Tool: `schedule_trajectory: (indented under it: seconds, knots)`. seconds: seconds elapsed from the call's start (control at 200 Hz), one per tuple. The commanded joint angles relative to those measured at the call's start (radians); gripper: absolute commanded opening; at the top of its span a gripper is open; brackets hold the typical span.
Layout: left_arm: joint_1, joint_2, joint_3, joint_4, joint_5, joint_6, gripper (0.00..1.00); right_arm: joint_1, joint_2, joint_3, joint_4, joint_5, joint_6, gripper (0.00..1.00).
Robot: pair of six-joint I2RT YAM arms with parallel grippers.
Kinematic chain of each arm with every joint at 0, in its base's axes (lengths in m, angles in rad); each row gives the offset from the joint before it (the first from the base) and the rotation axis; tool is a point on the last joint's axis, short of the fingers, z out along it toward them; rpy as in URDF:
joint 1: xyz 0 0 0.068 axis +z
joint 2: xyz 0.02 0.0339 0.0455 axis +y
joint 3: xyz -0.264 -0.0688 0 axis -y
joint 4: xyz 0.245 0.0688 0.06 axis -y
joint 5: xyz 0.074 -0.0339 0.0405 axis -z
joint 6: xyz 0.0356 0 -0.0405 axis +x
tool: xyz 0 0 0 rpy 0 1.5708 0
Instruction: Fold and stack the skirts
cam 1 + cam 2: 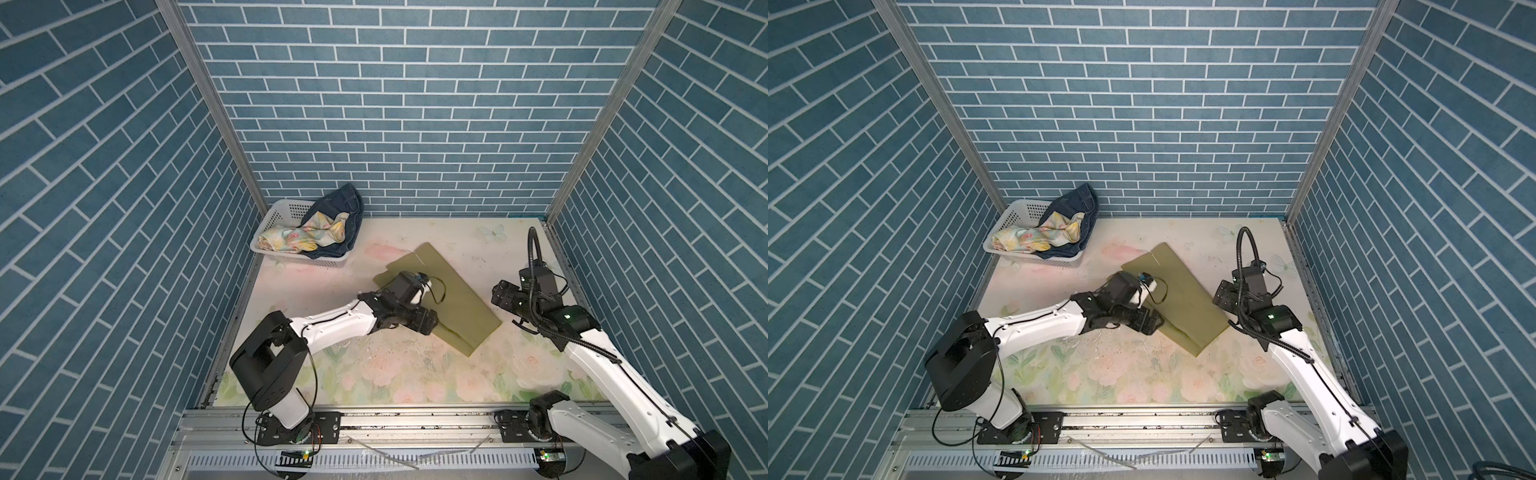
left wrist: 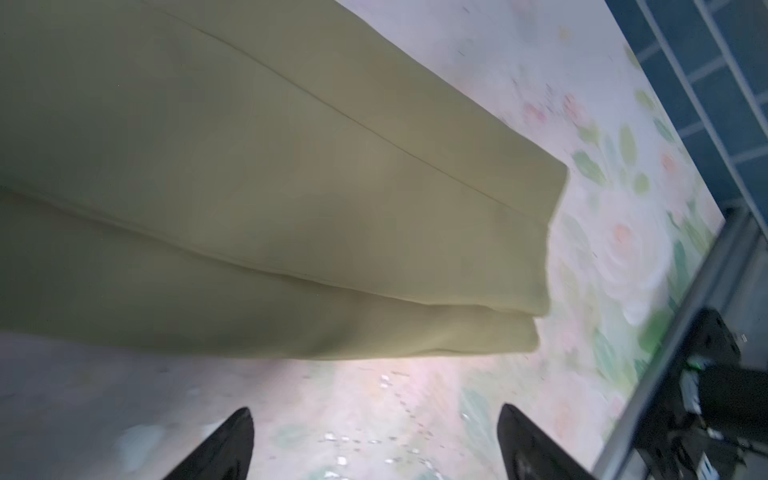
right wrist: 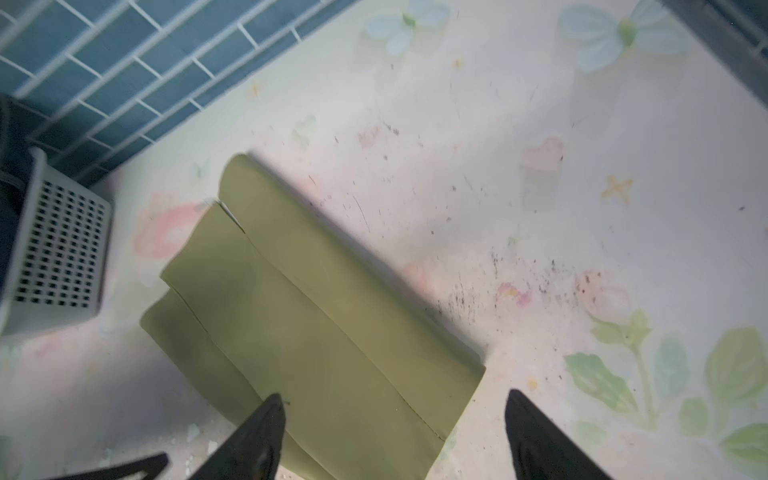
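The olive skirt [image 1: 446, 291] lay flat near the middle of the bench [image 1: 374, 374], folded lengthwise into a long strip that ran from far left to near right. The floral skirt [image 1: 299, 237] and the denim skirt [image 1: 343, 199] were bunched in the basket [image 1: 286, 206] at the far left corner, so stacking had not begun. The left gripper [image 2: 374, 409] stood wide and empty over bare bench, just beside the strip's left long edge. The right gripper [image 3: 395, 395] was also wide and empty, at the strip's right side near its near end. The step in hand was judged to be the crosswise fold. For a clean result, each gripper should take one corner of the same short end. The left wrist view showed the lower layer protruding past the upper one, so both layers should be pinched together. The end should be lifted only enough to clear the cloth, carried along the strip's own axis, matched to the opposite end and set down before the jaws open. Uneven travel between the arms would likely skew the edges.
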Motion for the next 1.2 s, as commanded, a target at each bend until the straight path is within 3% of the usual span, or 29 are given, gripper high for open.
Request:
schedule_trajectory:
  seconds: [0.0,0.33,0.66,0.85,0.955,1.07,1.195]
  knots:
    - [0.077,0.013,0.012,-0.090,-0.103,-0.022,0.90,-0.003,0.031,-0.085,0.051,-0.051,0.043,0.82]
    - [0.212,0.248,0.252,-0.219,-0.278,0.022,0.83,-0.003,0.069,-0.182,0.102,-0.065,0.064,0.81]
    - [0.266,0.371,0.367,-0.265,-0.417,0.102,0.81,-0.002,0.131,-0.235,0.164,-0.081,0.086,0.79]
    - [0.285,0.429,0.388,-0.272,-0.440,0.120,0.77,-0.003,0.187,-0.236,0.218,-0.114,0.089,0.75]
    - [0.288,0.458,0.398,-0.275,-0.424,0.122,0.66,-0.002,0.208,-0.238,0.244,-0.123,0.092,0.73]
    - [0.289,0.474,0.406,-0.276,-0.396,0.122,0.22,-0.003,0.233,-0.240,0.279,-0.138,0.092,0.72]
    - [0.289,0.470,0.393,-0.267,-0.375,0.126,0.00,-0.005,0.262,-0.234,0.310,-0.142,0.089,0.71]
